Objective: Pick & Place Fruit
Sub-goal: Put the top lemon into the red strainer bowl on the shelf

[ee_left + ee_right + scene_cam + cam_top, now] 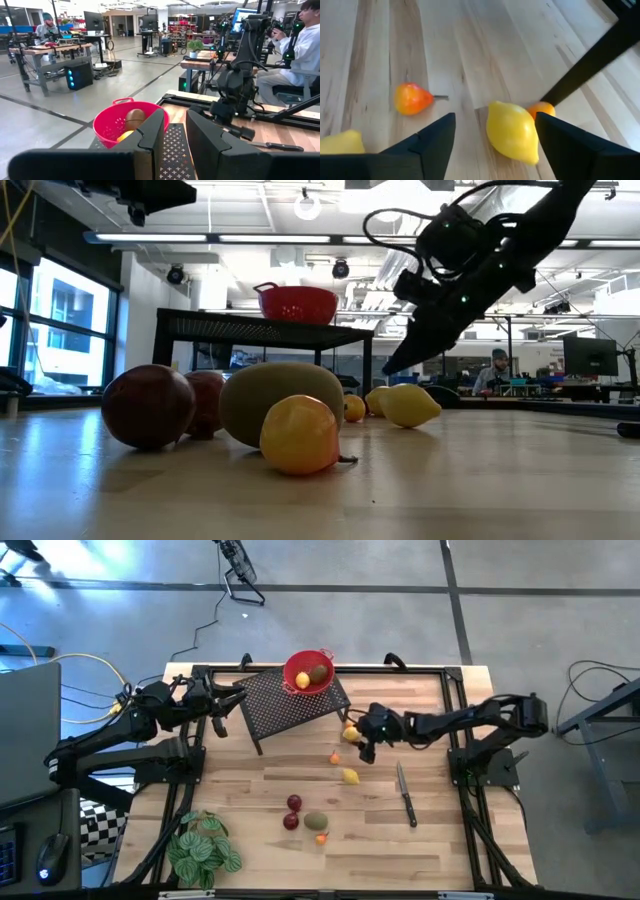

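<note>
My right gripper (495, 117) is open and slants down over a yellow lemon (512, 131) lying on the table by the leg of the black mesh stand (290, 700). Its fingers stand on either side of the lemon without touching it. A tiny orange fruit (541, 108) lies just behind the lemon. An orange-red fruit (412, 98) and a second lemon (350, 777) lie nearby. The red bowl (308, 672) on the stand holds a brown fruit (135, 118) and a yellow one (302, 681). My left gripper (175, 112) waits level at the stand's left end, slightly open with nothing in it.
Two dark red balls (292, 811), an olive-green oval (316, 822) and a small orange fruit (321, 838) lie toward the near edge. A knife (405, 795) lies to the right, and a green leafy plant (205, 850) stands at the near left corner. People sit beyond the table.
</note>
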